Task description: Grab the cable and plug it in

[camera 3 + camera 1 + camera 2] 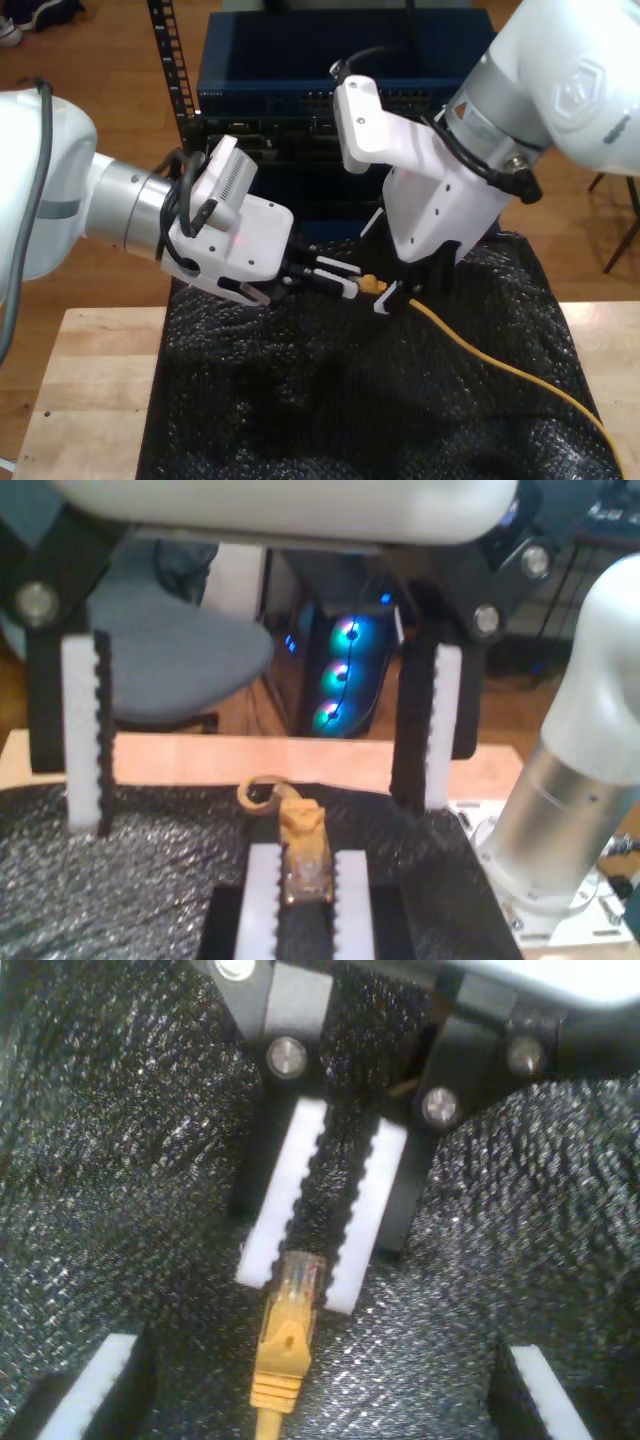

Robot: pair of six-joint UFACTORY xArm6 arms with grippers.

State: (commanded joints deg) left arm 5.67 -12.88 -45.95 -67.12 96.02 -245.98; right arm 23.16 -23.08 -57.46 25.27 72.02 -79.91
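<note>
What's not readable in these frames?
- Target port: rack in the exterior view is dark, ports too small, partly behind both arms.
- Cable far end: cut off at the exterior view's lower right corner.
- Plug tip: hidden between the fingers of my second gripper in the second wrist view.

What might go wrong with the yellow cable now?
1. My second gripper pinches the cable only at its clear tip, so it may slip out.
2. My first gripper is open, with a finger on either side of the cable. If it closes off-centre, it may twist the plug.
</note>
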